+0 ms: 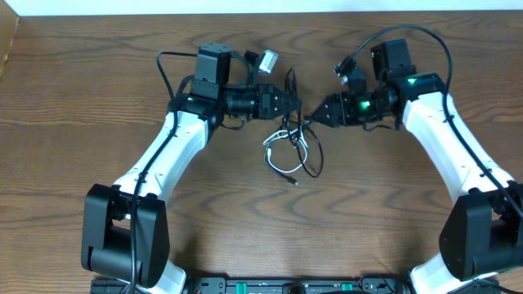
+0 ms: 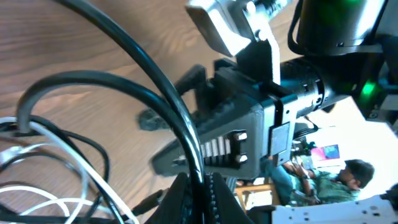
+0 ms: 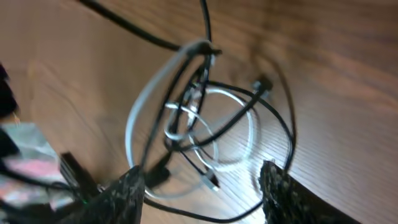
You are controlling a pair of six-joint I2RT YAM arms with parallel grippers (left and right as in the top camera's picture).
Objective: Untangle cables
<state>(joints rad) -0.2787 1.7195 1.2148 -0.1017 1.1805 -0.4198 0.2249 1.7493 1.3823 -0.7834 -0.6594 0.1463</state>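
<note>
The black and white cables hang tangled in small loops above the wooden table between my two grippers; the black cable (image 1: pixel 314 160) forms the outer loop and the white cable (image 1: pixel 273 150) curls inside it. My left gripper (image 1: pixel 296 104) is shut on a strand of the black cable (image 2: pixel 155 99), which rises from the tangle into its jaws (image 2: pixel 202 190). My right gripper (image 1: pixel 315 115) faces it from the right, open. In the right wrist view its fingers (image 3: pixel 127 193) straddle the tangle, with the white cable (image 3: pixel 140 106) and the black cable (image 3: pixel 283 127) just beyond them and touching neither pad.
The table's far edge (image 1: pixel 261 15) runs along the top. Thick black arm wires (image 1: pixel 176 59) arch over both wrists. The right gripper's body (image 2: pixel 224 134) looms close in the left wrist view. Bare wood (image 1: pixel 270 229) spreads in front of the tangle.
</note>
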